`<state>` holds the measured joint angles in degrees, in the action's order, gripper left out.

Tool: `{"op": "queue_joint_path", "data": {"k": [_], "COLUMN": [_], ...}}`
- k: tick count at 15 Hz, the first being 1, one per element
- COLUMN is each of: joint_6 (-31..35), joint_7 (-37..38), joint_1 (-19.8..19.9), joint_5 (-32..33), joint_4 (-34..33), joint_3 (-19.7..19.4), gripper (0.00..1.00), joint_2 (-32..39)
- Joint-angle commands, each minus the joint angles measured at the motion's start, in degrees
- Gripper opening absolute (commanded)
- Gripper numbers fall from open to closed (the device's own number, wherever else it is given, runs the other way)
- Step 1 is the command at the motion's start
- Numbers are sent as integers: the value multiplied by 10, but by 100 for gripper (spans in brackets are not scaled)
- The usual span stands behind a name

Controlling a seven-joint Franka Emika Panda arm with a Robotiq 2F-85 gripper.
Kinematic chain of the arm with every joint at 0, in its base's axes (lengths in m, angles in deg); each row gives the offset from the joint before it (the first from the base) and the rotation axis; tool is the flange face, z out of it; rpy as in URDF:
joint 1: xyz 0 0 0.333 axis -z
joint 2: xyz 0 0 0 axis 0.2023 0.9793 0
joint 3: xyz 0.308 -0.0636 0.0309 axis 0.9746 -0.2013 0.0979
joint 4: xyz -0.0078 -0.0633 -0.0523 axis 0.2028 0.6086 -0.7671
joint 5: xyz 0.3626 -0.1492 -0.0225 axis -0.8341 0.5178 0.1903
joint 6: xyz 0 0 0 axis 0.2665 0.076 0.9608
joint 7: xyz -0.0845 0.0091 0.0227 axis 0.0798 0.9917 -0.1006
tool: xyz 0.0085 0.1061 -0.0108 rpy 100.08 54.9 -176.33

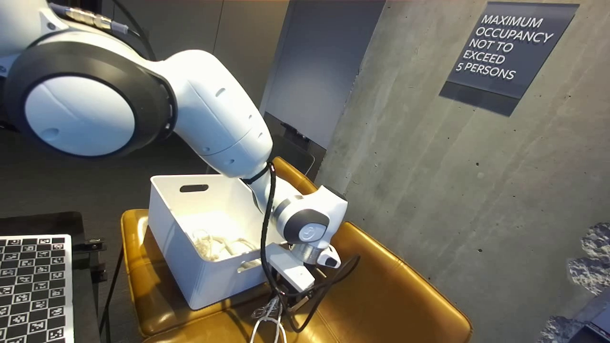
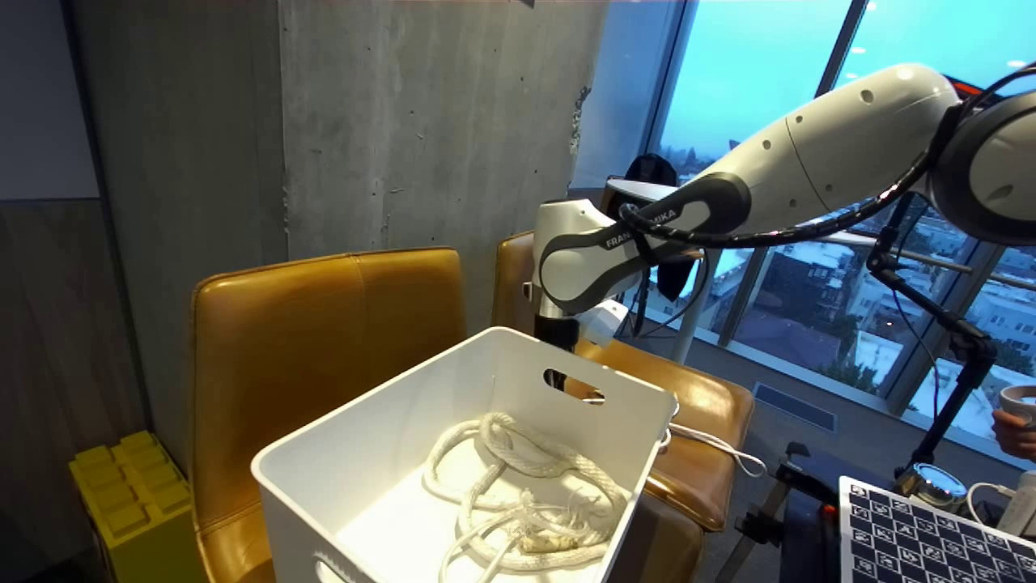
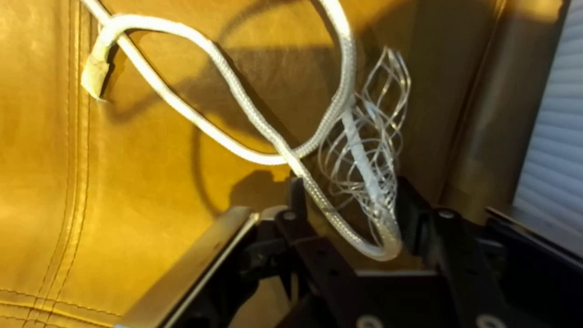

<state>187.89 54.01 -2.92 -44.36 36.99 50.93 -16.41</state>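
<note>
1. Wrist view, progress: the claw [image 3: 350, 191] stands with its fingers [image 3: 412, 209] parted and a bend of white cord [image 3: 256, 118] between them. It is not clenched; whether either finger touches the cord I cannot tell. As I judge it, the reach is made and a firm hold on the cord is what is left.

2. Wrist view, materials: the cord is round, braided and slightly glossy, looping across the seat [image 3: 150, 191] ahead of the claw to a crumpled, taped-looking end [image 3: 95, 75]. Springy, shiny filaments [image 3: 382, 150] balloon in a loose mesh, partly within the claw's span. The seat beneath is tan, leather-like and stitched in a double line.

3. In an exterior view, the white box [image 1: 176, 245] stands just beside the claw: smooth, plastic-looking, rectangular, with slotted handholds. The cord is below the claw, outside the box. A black cable [image 1: 265, 224] droops around the claw, and its fingertips are hard to make out.

4. In an exterior view, the claw is mostly masked behind the box's wall, and a cord loop shows beside it. Inside the box, apart from the claw, thick woven rope [image 2: 495, 433] already lies loosely coiled, with a tan stub [image 2: 550, 541] among thinner strands.
</note>
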Motion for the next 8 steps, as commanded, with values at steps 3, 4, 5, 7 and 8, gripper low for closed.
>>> {"op": "queue_joint_path", "data": {"k": [3,4,5,7,8], "joint_6": [-50,-51,-53,-45,-40], "joint_7": [-9,-9,-9,-7,-5], "joint_1": [11,12,14,22,23], "joint_5": [-14,-14,-13,-6,-4], "joint_4": [-50,-42,-35,2,27], "joint_3": [0,-2,-3,-1,-2], "gripper": [5,0,0,0,1], "joint_2": [22,14,6,-27,-51]}}
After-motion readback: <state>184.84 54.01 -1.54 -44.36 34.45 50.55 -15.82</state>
